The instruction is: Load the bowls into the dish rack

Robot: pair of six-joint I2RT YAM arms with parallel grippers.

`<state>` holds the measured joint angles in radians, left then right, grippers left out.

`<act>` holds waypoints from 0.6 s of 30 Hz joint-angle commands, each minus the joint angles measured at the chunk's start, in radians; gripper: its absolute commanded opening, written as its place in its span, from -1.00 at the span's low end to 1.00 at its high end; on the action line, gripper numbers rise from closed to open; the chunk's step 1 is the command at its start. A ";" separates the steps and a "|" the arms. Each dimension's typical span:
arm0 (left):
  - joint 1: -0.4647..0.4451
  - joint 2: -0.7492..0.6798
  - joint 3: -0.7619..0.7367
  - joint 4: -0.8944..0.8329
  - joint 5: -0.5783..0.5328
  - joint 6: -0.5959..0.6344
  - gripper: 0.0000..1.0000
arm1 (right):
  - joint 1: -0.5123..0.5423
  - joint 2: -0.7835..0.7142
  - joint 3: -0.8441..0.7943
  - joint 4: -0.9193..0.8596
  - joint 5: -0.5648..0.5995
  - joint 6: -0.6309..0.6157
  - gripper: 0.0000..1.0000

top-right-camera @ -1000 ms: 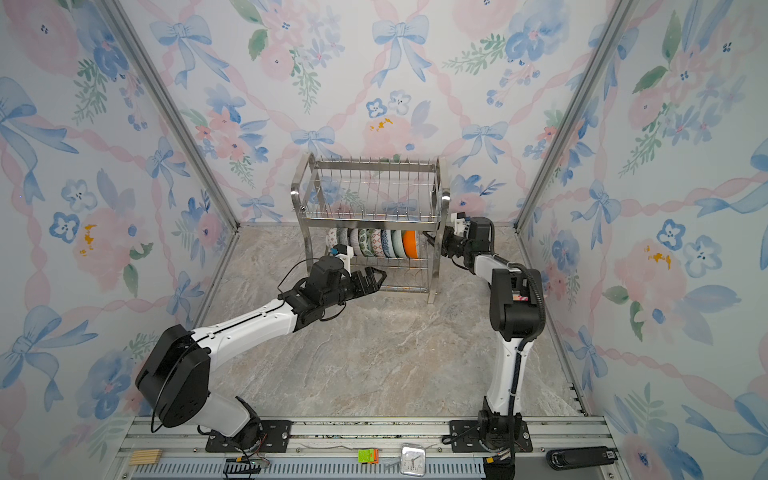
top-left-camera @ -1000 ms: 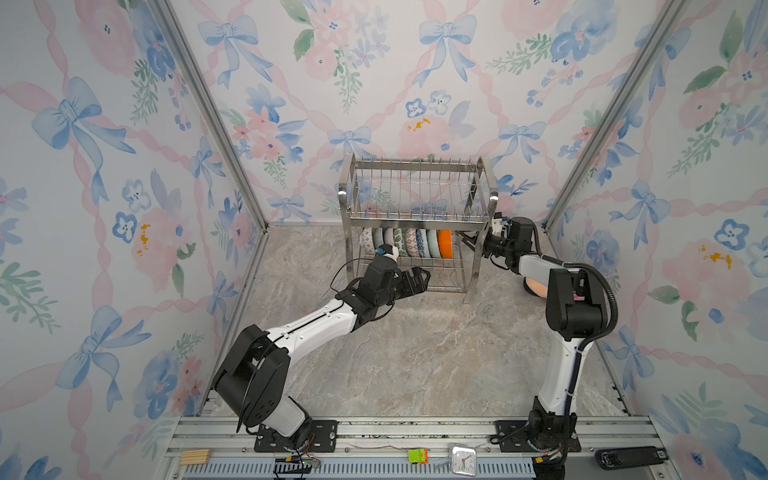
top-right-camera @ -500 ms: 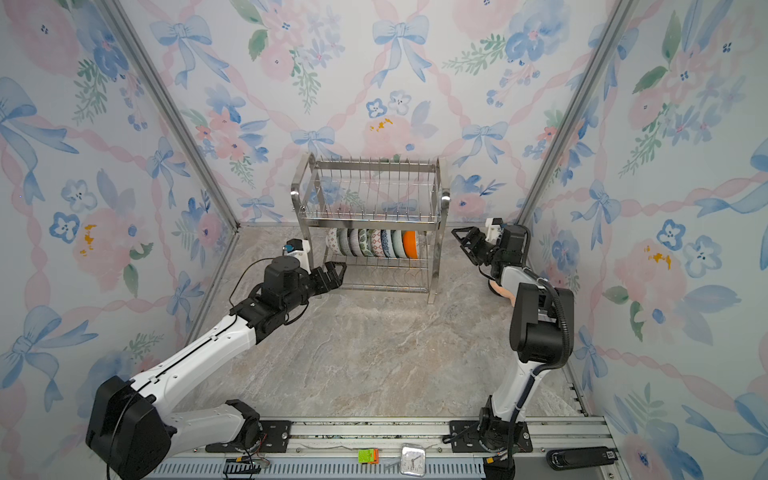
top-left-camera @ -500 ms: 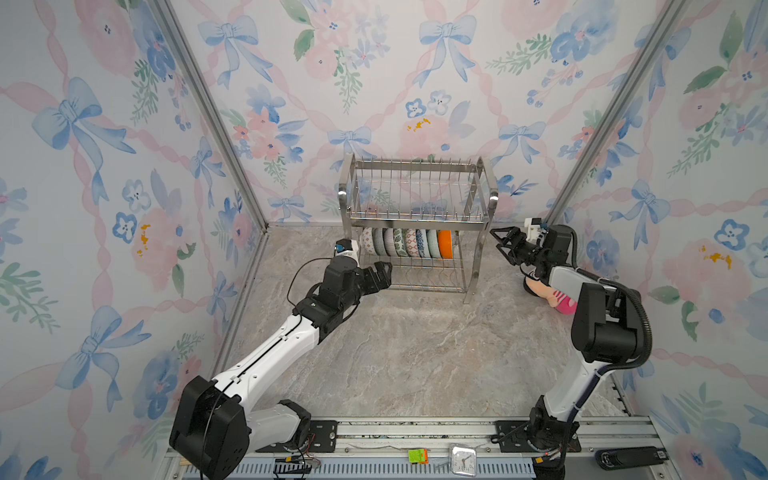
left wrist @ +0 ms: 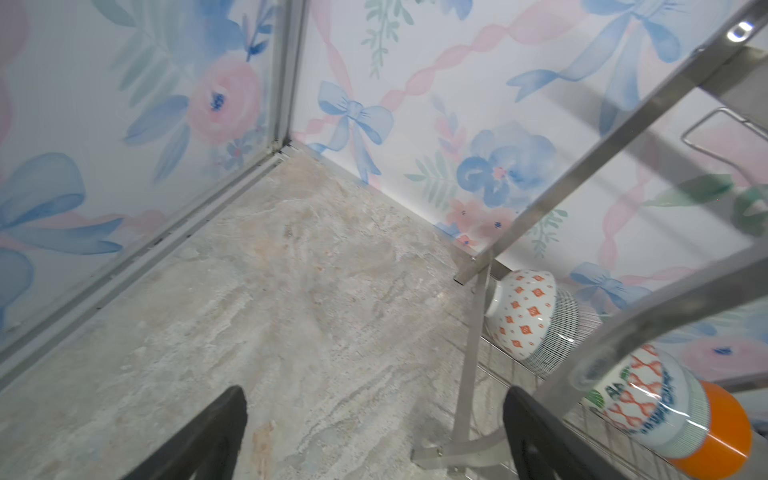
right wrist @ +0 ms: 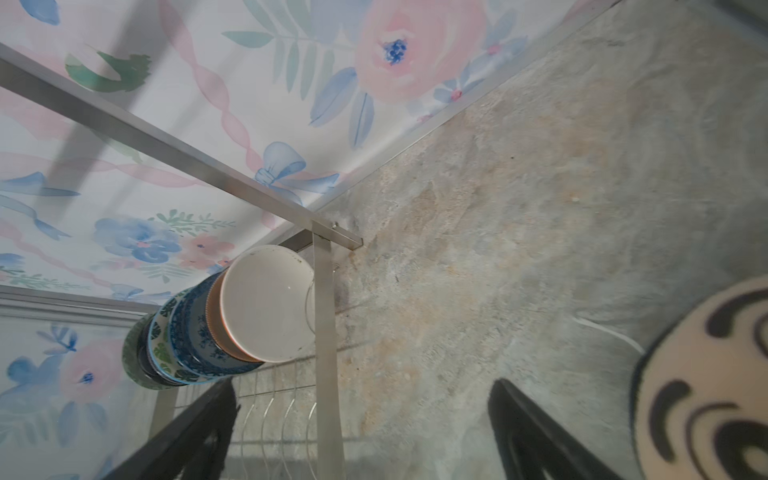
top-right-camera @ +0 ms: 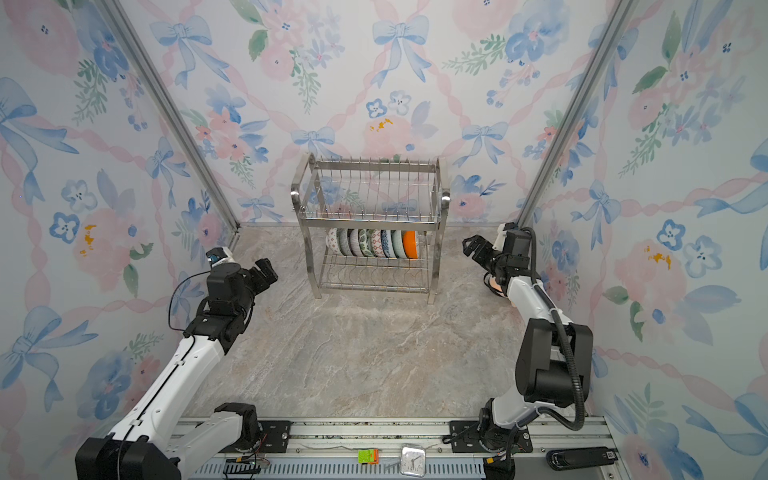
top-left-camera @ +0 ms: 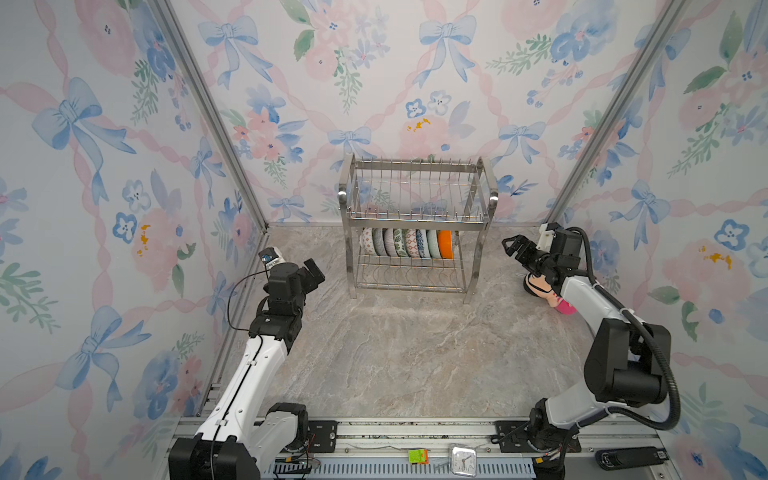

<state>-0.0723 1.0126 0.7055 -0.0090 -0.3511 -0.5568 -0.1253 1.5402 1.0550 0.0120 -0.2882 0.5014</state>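
The dish rack (top-left-camera: 415, 223) (top-right-camera: 374, 223) stands at the back of the table against the wall. A row of several bowls (top-left-camera: 407, 243) (top-right-camera: 376, 243) stands on edge on its lower tier, the orange one at the right end. My left gripper (top-left-camera: 313, 272) (top-right-camera: 266, 272) hangs open and empty to the left of the rack. My right gripper (top-left-camera: 513, 245) (top-right-camera: 473, 245) hangs open and empty to its right. The left wrist view shows the open gripper (left wrist: 374, 392) near a rack leg (left wrist: 469, 374) and the bowls (left wrist: 523, 311). The right wrist view shows the open gripper (right wrist: 362, 385) and the bowls (right wrist: 266, 303).
A pink plush doll (top-left-camera: 540, 286) (right wrist: 706, 374) lies on the table under my right arm, by the right wall. Floral walls close in three sides. On the front rail lie a small clock (top-left-camera: 463, 459), a green-and-orange block (top-left-camera: 417, 456) and a black device (top-left-camera: 629, 457).
Both arms have drawn back from the rack, the left one leftward and the right one rightward. The right gripper has opened. The bowls stay in the rack.
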 commanded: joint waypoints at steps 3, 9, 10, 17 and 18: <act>0.022 0.035 -0.141 0.207 -0.338 0.086 0.96 | 0.039 -0.117 -0.178 0.017 0.330 -0.123 0.93; 0.127 0.262 -0.165 0.314 -0.378 0.075 0.96 | 0.053 -0.212 -0.369 0.158 0.511 -0.210 0.93; 0.146 0.310 -0.163 0.314 -0.378 0.057 0.96 | 0.058 -0.221 -0.399 0.194 0.536 -0.220 0.93; 0.162 0.475 -0.197 0.477 -0.295 0.074 0.96 | 0.146 -0.250 -0.545 0.380 0.644 -0.375 0.93; 0.161 0.467 -0.234 0.556 -0.265 0.092 0.96 | 0.157 -0.251 -0.558 0.395 0.646 -0.392 0.93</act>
<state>0.0906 1.4879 0.5247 0.3798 -0.6575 -0.4919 0.0002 1.3113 0.5320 0.2848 0.2829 0.2108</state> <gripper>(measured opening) 0.980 0.965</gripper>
